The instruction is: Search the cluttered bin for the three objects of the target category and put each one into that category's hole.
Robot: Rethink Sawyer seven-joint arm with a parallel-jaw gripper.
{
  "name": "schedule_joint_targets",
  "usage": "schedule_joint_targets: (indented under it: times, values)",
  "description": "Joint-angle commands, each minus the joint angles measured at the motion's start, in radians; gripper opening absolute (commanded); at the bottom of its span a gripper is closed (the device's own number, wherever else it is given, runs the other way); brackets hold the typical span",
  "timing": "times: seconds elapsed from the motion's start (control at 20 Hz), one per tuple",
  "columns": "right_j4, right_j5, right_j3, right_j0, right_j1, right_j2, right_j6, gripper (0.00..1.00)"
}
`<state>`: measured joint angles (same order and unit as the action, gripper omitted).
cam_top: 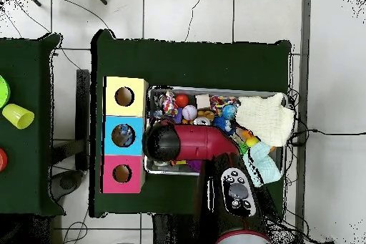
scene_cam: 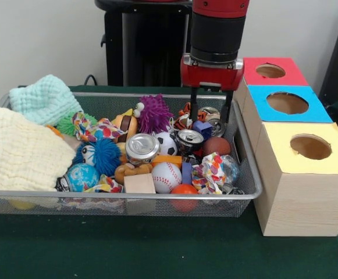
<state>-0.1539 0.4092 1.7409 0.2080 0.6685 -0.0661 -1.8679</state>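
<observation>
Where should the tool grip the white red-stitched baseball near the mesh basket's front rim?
Probably across its round middle, from straight above: the white red-stitched baseball lies uncovered on top, though a pale wooden block crowds one side.

- A cream knitted cloth [scene_cam: 14, 152] fills the basket's 9 o'clock end in the front view.
- A mint cloth [scene_cam: 45, 99] sits at its 1 o'clock.
- A purple spiky ball [scene_cam: 155, 113] lies toward 12 o'clock.
- A blue fuzzy ball [scene_cam: 100, 155] rests near centre.
- A shiny can [scene_cam: 141, 147] touches a soccer ball [scene_cam: 167, 143] at its 3 o'clock.
- A baseball [scene_cam: 166, 176] sits at 6 o'clock, beside a wooden block [scene_cam: 139, 183].
- Overhead, a lime cup [cam_top: 18, 116] stands at 9 o'clock.
</observation>
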Motion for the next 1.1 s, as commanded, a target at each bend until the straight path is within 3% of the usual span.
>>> schedule_joint_targets:
  times: [0.05,0.35,0.8,1.1]
  values:
    - [-0.068,0.023,-0.052,0.017,-0.089,-0.004,-0.020,1.00]
    - [-0.064,-0.057,-0.063,0.063,-0.170,-0.075,-0.011,1.00]
    - [-0.064,-0.062,-0.034,0.111,-0.158,-0.134,0.009,1.00]
    - [-0.044,-0.024,0.016,0.154,-0.099,-0.202,0.024,1.00]
